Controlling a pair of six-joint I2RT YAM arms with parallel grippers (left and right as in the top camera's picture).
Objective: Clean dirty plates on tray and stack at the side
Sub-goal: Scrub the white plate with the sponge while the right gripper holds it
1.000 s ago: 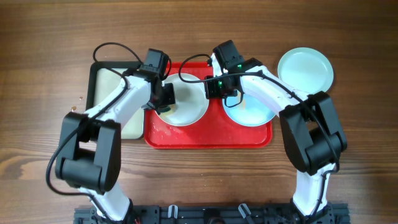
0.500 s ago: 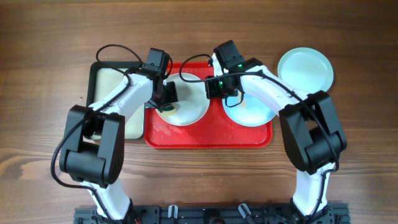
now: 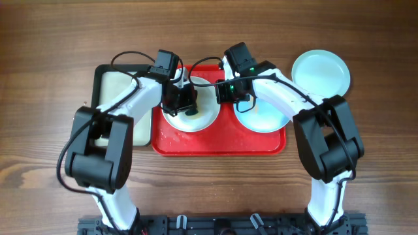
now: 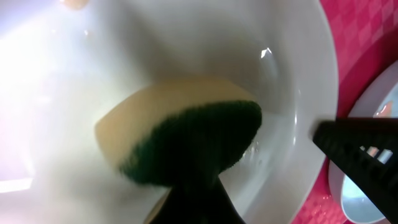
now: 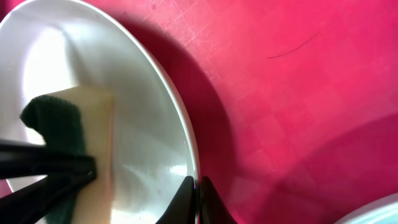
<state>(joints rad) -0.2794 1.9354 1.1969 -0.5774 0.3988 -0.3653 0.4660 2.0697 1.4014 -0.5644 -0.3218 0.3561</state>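
A white plate (image 3: 206,116) lies on the left half of the red tray (image 3: 215,140). My left gripper (image 3: 187,104) is over its middle, shut on a yellow sponge with a green scouring face (image 4: 186,134) that presses into the plate (image 4: 292,74). My right gripper (image 3: 223,96) is shut on the white plate's right rim (image 5: 186,143); its fingertips (image 5: 198,186) pinch the edge. A pale blue plate (image 3: 264,117) rests on the tray's right half, partly under the right arm. Another pale blue plate (image 3: 320,72) lies on the table off the tray's right end.
A black-rimmed tray with a pale inside (image 3: 117,91) stands against the red tray's left side, under the left arm. Crumbs and smears show on the red tray's bare floor (image 3: 170,138) in front of the white plate. Wooden table surrounds everything.
My left gripper has slid the sponge rightwards from the white plate's left edge to its middle. The right gripper has stayed on the rim.
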